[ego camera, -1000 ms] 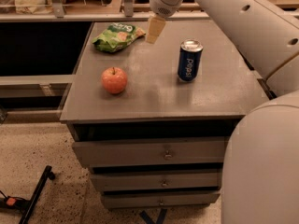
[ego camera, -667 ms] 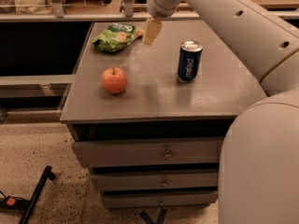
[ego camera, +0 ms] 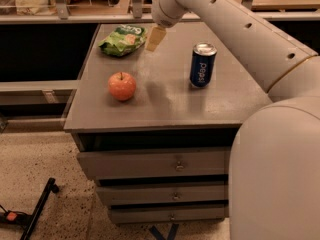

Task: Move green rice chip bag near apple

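The green rice chip bag (ego camera: 123,39) lies at the far left corner of the grey cabinet top (ego camera: 165,104). The orange-red apple (ego camera: 122,86) sits on the left side, nearer the front, apart from the bag. My gripper (ego camera: 155,38) hangs from the white arm above the far part of the top, just right of the bag and beside it, holding nothing that I can see.
A blue Pepsi can (ego camera: 202,65) stands upright on the right side of the top. The white arm (ego camera: 240,29) runs from the upper middle down to the right. Drawers (ego camera: 175,164) are below the top. A black stand (ego camera: 35,214) lies on the floor at the left.
The gripper has moved slightly left, closer to the green bag. The bag, apple and can have not moved.
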`<state>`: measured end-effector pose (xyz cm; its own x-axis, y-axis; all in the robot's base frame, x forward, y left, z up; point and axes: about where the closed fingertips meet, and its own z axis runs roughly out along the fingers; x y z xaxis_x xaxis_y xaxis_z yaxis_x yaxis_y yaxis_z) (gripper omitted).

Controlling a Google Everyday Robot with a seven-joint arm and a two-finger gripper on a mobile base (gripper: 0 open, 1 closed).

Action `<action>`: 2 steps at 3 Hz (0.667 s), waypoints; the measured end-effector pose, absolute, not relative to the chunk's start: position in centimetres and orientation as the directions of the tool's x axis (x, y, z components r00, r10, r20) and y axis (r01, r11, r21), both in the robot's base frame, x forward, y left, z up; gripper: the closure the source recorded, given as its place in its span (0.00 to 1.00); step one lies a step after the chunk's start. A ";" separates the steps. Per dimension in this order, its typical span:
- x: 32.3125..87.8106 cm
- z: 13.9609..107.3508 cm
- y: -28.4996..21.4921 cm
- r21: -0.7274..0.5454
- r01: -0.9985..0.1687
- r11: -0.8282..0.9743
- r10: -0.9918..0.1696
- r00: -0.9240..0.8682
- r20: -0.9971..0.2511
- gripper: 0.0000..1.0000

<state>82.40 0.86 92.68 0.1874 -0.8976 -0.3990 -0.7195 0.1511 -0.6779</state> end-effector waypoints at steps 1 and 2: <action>83.4 91.7 2.5 -0.678 -0.726 0.119 -0.868 0.256 -0.426 0.00; 84.3 90.7 3.2 -0.674 -0.732 0.101 -0.848 0.290 -0.443 0.00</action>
